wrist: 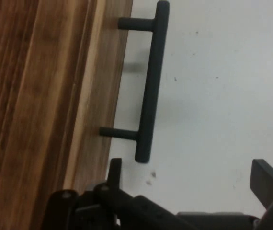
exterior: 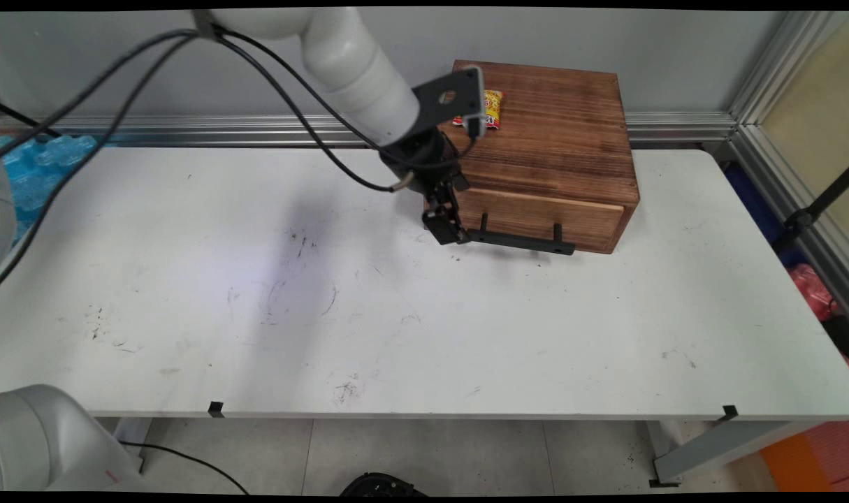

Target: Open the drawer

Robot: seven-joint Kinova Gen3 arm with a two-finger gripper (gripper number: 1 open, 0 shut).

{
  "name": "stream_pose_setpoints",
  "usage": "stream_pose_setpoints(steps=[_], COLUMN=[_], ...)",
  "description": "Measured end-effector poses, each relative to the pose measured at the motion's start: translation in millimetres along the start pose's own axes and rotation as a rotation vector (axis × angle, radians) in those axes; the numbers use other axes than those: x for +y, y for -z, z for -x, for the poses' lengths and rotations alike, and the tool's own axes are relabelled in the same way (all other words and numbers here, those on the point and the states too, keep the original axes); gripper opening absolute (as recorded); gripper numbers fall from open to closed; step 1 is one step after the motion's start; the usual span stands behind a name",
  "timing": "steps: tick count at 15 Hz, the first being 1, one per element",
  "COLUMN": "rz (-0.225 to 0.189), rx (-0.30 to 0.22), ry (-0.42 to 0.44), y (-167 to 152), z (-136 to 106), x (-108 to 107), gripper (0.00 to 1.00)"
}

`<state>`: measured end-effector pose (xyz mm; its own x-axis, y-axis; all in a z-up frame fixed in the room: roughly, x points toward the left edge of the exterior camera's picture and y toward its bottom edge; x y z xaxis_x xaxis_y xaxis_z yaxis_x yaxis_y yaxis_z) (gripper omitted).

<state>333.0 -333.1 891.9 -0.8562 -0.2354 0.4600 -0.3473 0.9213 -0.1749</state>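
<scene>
White table (exterior: pixel 424 328), black gripper (exterior: pixel 446 227) low at the left end of a black bar handle (exterior: pixel 520 240), fingers spread wide and holding nothing, handle just ahead on the drawer front (exterior: pixel 544 218) of a wooden box (exterior: pixel 557 150), snack packet (exterior: pixel 492 109) on the box top behind.

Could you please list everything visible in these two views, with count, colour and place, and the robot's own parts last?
wooden drawer box: one, brown, on the table's far side, right of centre, near the wall.
drawer handle: one, black bar on two posts, on the box's front, facing the near side.
snack packet: one, yellow and red, lying on the box's top near its far left corner, partly behind the arm's bracket.
table: one, white with scuff marks, filling most of the main view.
cables: several, black, hanging from the arm at upper left.
arm: one, white, entering from the upper left.
gripper: one, black, open, at the handle's left end, not closed on it.
</scene>
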Motion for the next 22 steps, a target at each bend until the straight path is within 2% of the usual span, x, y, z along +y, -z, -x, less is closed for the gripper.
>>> stream_pose_setpoints(steps=[5,9,17,22], rz=[-0.01,0.0,0.027,0.038], rx=[-0.023,-0.045,-0.083,-0.103], ry=[-0.029,-0.059,-0.09,-0.102], y=[-40,-73,-126,-146], z=[-19,-31,-42,-44], x=[0,1,-2,-5], gripper=[1.0,1.0,1.0,1.0])
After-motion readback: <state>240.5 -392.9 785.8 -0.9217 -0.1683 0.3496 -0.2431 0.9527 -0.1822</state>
